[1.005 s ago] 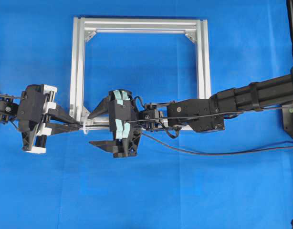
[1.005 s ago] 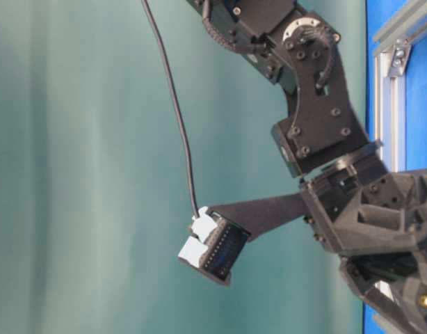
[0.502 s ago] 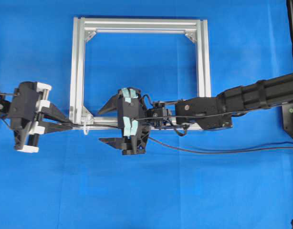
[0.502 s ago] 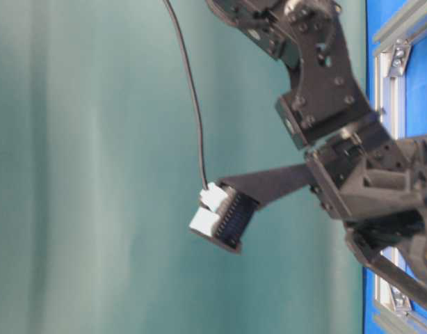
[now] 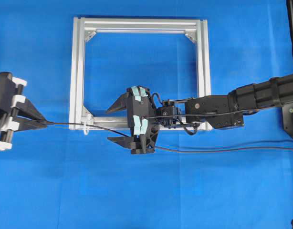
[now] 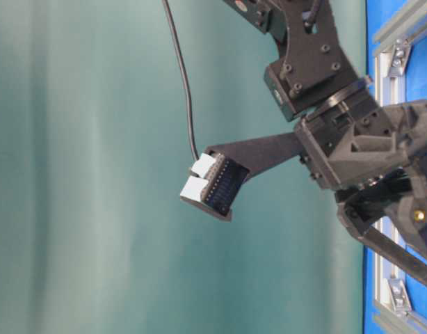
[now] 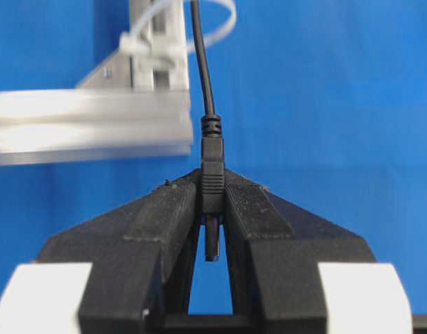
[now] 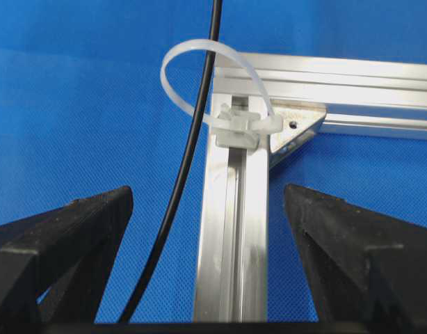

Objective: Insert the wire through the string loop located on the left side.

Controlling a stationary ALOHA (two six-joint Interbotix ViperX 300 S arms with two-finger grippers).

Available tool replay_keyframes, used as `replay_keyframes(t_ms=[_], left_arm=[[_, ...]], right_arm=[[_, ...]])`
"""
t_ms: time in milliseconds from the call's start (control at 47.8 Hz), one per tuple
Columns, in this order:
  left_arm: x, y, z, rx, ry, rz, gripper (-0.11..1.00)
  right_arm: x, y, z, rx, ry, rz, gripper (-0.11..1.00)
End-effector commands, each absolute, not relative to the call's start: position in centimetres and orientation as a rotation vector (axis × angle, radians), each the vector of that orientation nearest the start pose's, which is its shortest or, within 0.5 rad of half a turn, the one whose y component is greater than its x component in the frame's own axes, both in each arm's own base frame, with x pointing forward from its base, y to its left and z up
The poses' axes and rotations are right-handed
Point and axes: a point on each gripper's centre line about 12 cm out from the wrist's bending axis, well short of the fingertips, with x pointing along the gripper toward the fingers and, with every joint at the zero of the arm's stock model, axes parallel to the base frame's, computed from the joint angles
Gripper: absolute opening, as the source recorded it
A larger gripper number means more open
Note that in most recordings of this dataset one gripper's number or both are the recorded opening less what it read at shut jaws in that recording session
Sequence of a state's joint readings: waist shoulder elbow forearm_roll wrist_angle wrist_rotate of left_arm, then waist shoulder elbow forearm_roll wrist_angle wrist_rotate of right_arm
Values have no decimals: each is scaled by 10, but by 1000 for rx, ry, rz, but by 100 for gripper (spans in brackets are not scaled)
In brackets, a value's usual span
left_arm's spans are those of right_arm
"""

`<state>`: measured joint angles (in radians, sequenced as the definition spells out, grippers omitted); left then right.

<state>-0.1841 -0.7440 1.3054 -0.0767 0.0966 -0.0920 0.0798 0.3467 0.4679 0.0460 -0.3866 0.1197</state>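
The black wire (image 5: 65,124) runs from my left gripper (image 5: 43,122) rightward through the white string loop (image 5: 86,126) at the silver frame's (image 5: 78,71) near-left corner. It then passes between my right gripper's open fingers and trails off right. In the left wrist view the left gripper (image 7: 212,186) is shut on the wire's plug (image 7: 212,174), with the wire (image 7: 202,69) leading up into the loop (image 7: 224,24). My right gripper (image 5: 116,121) stands open astride the frame's front rail. The right wrist view shows the wire (image 8: 192,139) threaded through the loop (image 8: 177,66), touching neither finger of the right gripper (image 8: 208,191).
The frame lies flat on the blue cloth (image 5: 146,191). The wire's slack (image 5: 223,151) lies across the cloth toward the right edge. A black mount (image 5: 290,119) stands at the right edge. In the table-level view a wrist camera (image 6: 213,189) juts out from the arm on its bracket.
My left gripper has drawn back to the left, pulling the wire further through the loop. The right gripper has slid right along the front rail, still open.
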Motion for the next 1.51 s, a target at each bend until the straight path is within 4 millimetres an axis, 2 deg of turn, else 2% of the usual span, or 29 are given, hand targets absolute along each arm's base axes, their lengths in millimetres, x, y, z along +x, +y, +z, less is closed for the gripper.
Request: replay_keyframes(t_ms=[0, 105, 251, 858, 942, 1088, 1130, 1402, 1486], left_arm=[[180, -35, 164, -117, 659, -131, 7], [174, -34, 173, -124, 610, -138, 7], [170, -34, 176, -128, 600, -140, 7], [173, -34, 158, -124, 698, -126, 8], [173, -33, 158, -131, 698, -118, 22], [173, -30, 158, -137, 696, -101, 67], [173, -30, 158, -137, 695, -102, 75], [173, -30, 160, -135, 689, -103, 71], [174, -30, 164, -136, 670, -105, 70]], right_arm=[[472, 37, 142, 141, 380, 34, 94], [472, 37, 142, 139, 377, 35, 94], [472, 37, 143, 139, 374, 35, 94], [473, 39, 145, 139, 359, 39, 94], [473, 40, 145, 138, 357, 42, 94], [473, 41, 146, 139, 356, 43, 94], [473, 41, 146, 141, 356, 42, 94], [474, 41, 146, 140, 355, 44, 94], [473, 41, 152, 141, 345, 43, 94]])
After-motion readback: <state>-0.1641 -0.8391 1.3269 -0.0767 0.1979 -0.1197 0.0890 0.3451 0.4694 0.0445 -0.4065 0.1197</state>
